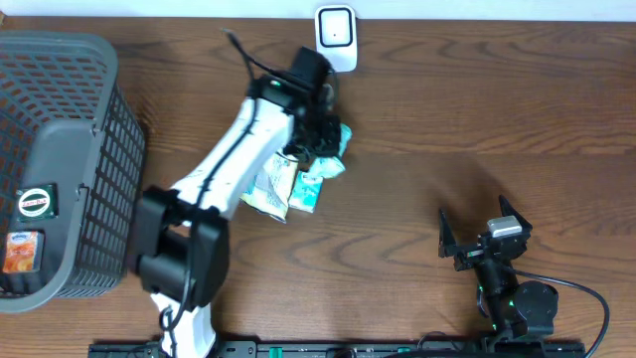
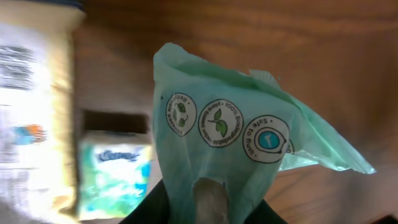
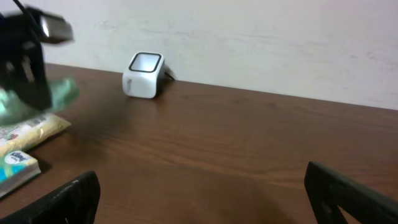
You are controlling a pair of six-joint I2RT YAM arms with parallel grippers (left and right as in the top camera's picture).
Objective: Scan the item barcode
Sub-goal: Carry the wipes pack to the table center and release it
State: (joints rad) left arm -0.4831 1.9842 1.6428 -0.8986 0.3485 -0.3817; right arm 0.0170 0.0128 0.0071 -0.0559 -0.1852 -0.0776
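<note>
Right now your left claw (image 2: 211,202) is clamped on one end of the green pouch (image 2: 230,124). Its round "Safe to flush" badges face the wrist camera. You hold it over the counter (image 1: 477,109), just in front of the white barcode scanner (image 1: 336,35). Farther from the scanner, past the pouch, a Kleenex tissue pack (image 1: 310,189) and a yellowish packet (image 1: 268,189) lie side by side. Your right claw (image 1: 479,227) stands wide open, well apart from the scanner.

"Safe to flush" on green pouch (image 2: 236,146), "Kleenex" on tissue pack (image 2: 115,173).
</note>
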